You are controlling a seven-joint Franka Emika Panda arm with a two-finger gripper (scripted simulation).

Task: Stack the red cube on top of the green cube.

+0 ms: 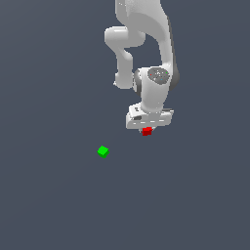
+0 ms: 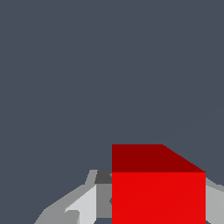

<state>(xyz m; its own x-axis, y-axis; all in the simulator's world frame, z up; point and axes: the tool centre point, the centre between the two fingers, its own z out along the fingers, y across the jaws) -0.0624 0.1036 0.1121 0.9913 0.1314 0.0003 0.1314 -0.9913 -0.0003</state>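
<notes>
The red cube (image 2: 158,192) sat low in the wrist view, clamped in our tool (image 1: 147,130). We judged the grasp done; carrying it to the green cube (image 1: 102,152), well apart on the worktop (image 1: 58,205), remained.

Grey floor (image 1: 49,205) w/ green cube (image 1: 102,152) on it.

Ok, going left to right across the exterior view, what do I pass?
Green cube → red cube, which sits right under the gripper. The gripper overlaps the red cube, so the two share one place in the order.
</notes>
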